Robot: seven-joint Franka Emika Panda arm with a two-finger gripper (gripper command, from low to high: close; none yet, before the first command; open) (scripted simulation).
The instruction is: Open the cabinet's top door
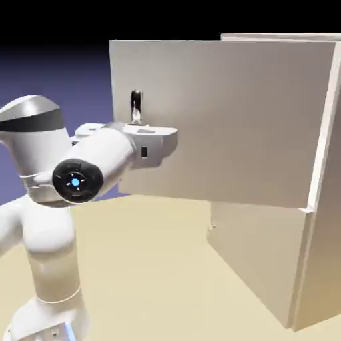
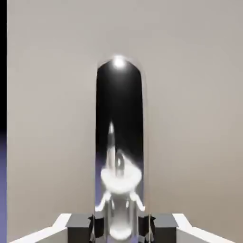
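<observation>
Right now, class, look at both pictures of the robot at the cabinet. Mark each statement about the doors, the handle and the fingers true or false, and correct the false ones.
1. The top door is swung wide open. True.
2. The fingers stand apart, clear of the handle. False: they are shut on the handle, which shows large between them in the hand view.
3. The lower door is open too. False: it lies flat against the cabinet.
4. The handle is a dark, shiny metal bar near the top door's free edge. True.
5. The arm reaches the handle from above the cabinet. False: it comes from the exterior view's left, about level with the handle.
</observation>
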